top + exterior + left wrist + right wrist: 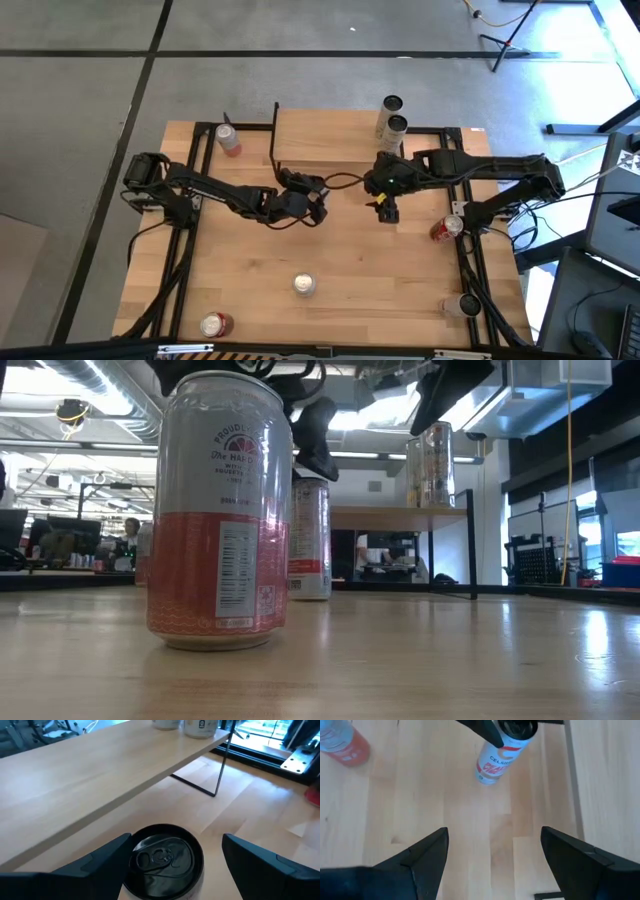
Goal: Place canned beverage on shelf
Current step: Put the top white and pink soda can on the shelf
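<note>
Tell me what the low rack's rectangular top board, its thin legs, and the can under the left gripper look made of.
Shelf top board: light wood, matte, faint grain visible. Thin black legs: probably painted metal rod, slim and straight. Can between the open left gripper's fingers: likely aluminium, with a glossy pull-tab lid.

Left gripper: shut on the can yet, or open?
Open. In the left wrist view the left gripper has its fingers spread either side of the upright can, with gaps showing; no contact seen.
</note>
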Robot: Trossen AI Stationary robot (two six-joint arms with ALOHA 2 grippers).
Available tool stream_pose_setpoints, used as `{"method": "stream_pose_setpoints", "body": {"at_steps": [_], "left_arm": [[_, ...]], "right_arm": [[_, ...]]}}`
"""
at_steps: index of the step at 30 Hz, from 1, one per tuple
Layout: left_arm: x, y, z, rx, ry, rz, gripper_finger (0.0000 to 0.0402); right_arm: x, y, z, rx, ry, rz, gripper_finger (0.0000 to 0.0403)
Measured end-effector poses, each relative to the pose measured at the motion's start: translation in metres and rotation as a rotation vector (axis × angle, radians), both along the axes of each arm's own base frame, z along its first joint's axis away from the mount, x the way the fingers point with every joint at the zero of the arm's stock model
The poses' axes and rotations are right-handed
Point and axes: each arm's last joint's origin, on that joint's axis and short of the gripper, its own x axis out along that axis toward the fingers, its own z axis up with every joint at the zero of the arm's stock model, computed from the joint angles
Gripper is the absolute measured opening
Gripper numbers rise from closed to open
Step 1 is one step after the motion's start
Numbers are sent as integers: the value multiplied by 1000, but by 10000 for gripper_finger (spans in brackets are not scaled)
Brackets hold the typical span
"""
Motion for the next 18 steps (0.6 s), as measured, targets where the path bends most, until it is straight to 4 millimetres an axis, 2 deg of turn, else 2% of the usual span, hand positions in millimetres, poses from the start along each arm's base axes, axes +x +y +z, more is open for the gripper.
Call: {"method": "stream_pose_setpoints", "body": {"at_steps": [7,13,18], "left_arm": [[0,1,-1,5,21,-23,308],[1,-10,1,6,9,-68,308],[6,-20,12,15,-1,-119,308]], "right_arm": [[2,-1,1,-10,-27,-33,307],[2,-1,1,-21,-28,-46,307],[2,-1,2,-36,-32,-55,307]]}}
